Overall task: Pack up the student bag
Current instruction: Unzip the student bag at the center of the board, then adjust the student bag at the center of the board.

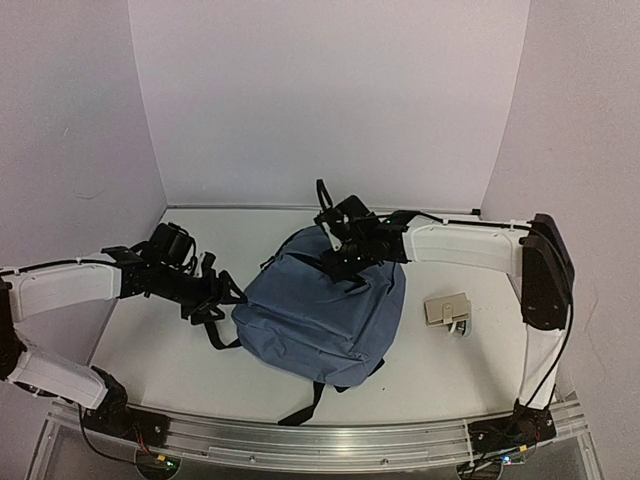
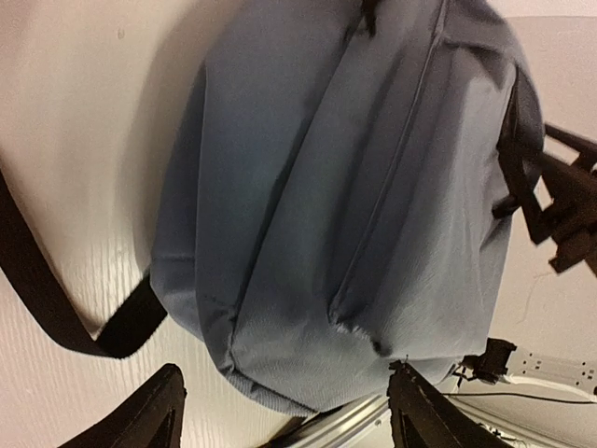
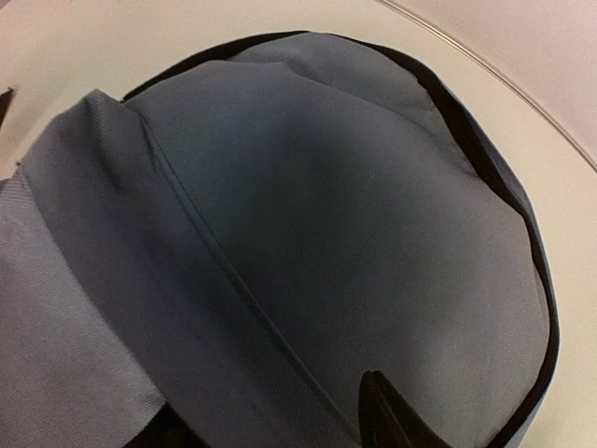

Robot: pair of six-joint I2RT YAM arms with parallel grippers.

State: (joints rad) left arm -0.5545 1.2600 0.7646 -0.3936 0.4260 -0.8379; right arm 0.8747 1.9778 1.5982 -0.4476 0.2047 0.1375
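L gripper (image 2: 287,392) open w/ jaws either side of student bag (image 1: 320,310) corner; R gripper (image 1: 348,262) jaws apart over bag's top.

The left arm (image 1: 62,285) and the right arm (image 1: 465,243) are clad in smooth white shells, are joined by bulky black joint housings (image 1: 545,272), are trailed by thin black cables (image 1: 562,345), and are finished with matte black fingers (image 2: 154,415) edged in a rough texture.
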